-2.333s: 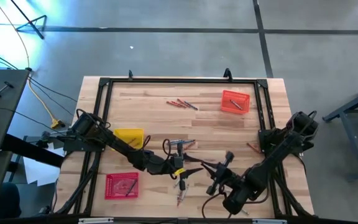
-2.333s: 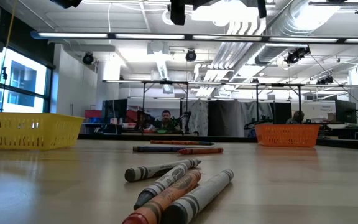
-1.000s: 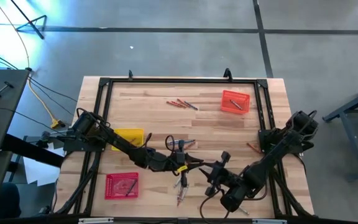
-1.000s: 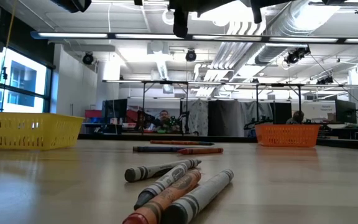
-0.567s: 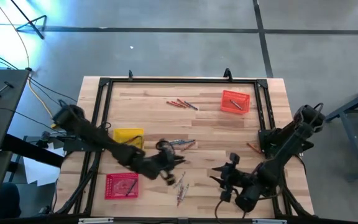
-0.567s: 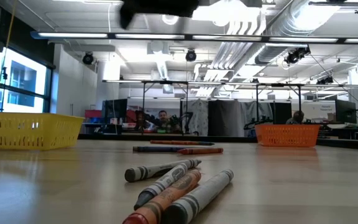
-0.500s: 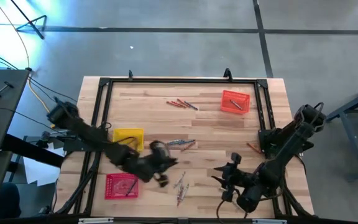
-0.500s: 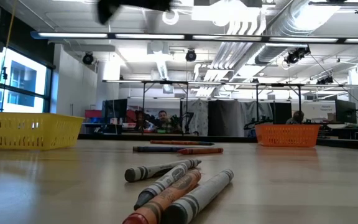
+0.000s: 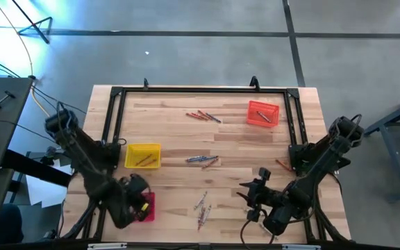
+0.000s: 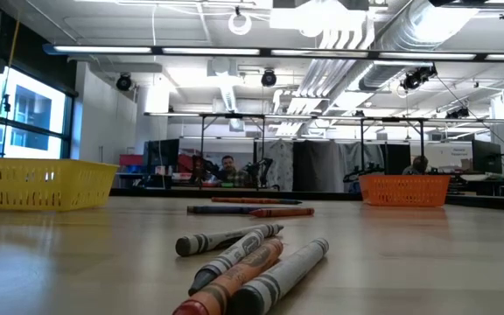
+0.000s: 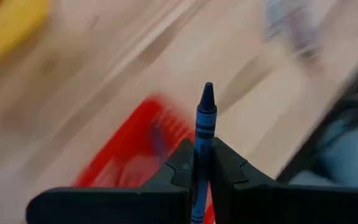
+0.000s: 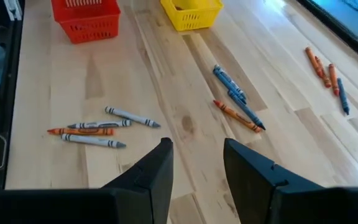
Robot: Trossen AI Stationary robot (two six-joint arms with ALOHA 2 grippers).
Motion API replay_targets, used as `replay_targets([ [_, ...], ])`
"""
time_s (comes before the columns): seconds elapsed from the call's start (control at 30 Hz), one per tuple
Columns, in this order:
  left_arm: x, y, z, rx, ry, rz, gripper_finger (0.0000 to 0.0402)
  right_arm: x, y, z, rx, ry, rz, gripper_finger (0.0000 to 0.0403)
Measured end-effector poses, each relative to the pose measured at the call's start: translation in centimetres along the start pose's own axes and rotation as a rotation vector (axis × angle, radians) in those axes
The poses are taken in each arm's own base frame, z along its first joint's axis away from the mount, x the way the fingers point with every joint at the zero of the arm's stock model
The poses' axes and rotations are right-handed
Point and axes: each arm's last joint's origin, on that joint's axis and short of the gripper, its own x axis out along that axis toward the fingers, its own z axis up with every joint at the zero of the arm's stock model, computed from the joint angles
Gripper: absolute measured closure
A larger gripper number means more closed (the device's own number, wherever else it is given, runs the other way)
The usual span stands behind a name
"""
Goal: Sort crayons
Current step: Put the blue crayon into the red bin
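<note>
Left arm swung from table centre to the red tray.
Left gripper fingers clamp a blue crayon, long axis along them, tip forward, above the tray. Right gripper fingers apart, empty, near loose crayons.

My overhead cam looks straight down on whole table. Low cam sits at tabletop level, close behind crayons. Right wrist cam looks forward-down, shares same crayon cluster at its 9 o'clock.
</note>
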Motion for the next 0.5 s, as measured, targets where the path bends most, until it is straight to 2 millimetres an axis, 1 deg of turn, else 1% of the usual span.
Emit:
replay_targets([
  [0.1,0.7,0.8,-1.6,-0.071,0.057,0.131,0.0394,0.2,-0.1,0.1,-0.016,0.001,-0.009,0.0269],
  [0.17,1.1,1.0,-2.1,-0.089,0.059,0.18,0.0394,0.4,-0.3,0.2,-0.017,0.002,-0.017,0.0269],
  [0.27,1.5,1.0,-2.4,-0.092,0.06,0.193,0.0394,0.7,-0.5,0.5,-0.009,0.004,-0.029,0.0269],
  [0.33,1.6,1.0,-2.5,-0.106,0.091,0.209,0.0392,0.9,-0.6,0.6,-0.005,0.011,-0.031,0.0269],
  [0.5,1.6,1.1,-2.6,-0.133,0.113,0.223,0.0368,1.1,-0.8,0.6,-0.011,0.019,-0.042,0.0269],
])
